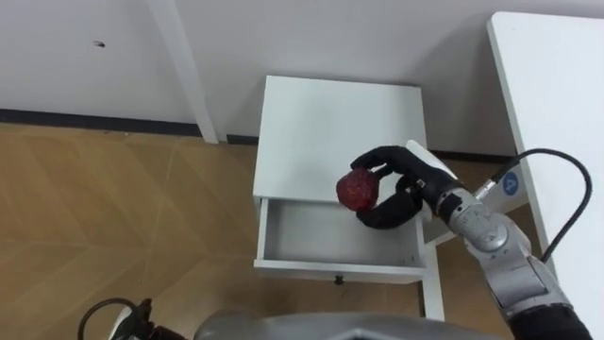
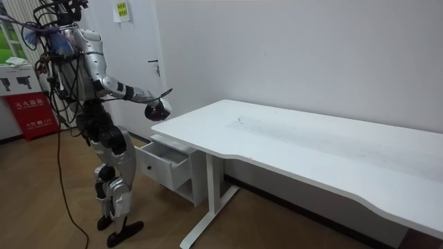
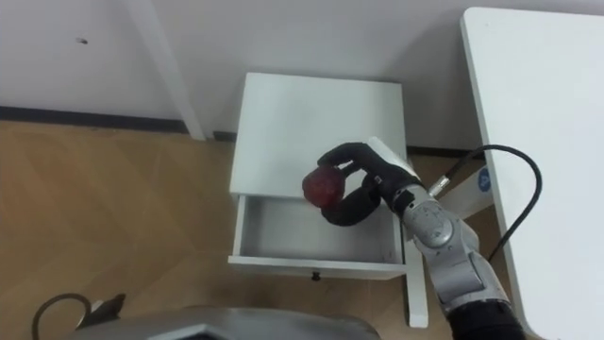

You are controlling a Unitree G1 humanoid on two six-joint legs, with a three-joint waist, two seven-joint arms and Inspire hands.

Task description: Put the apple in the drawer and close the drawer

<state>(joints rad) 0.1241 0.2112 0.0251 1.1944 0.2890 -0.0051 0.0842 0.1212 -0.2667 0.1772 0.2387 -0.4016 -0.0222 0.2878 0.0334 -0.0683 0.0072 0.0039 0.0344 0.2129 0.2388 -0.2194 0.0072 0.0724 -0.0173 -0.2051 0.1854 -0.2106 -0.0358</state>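
Held in the black right hand [image 1: 415, 184], fingers and thumb curled round it: a round red apple [image 1: 357, 189], above the back edge of the open white drawer [image 1: 311, 236] of the small white square-topped cabinet [image 1: 330, 123], at 1 o'clock from the drawer's middle. At 7 o'clock, low in the eye view, the dark left hand [image 1: 132, 319], state not possible to tell. At 9 o'clock in the room view, a red board [image 2: 31, 114] with white writing, too small for reading.

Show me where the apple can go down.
The open white drawer is bare inside. The white cabinet top behind it is bare too. Crowded only at the drawer's back edge, where the black right hand grips the red apple.
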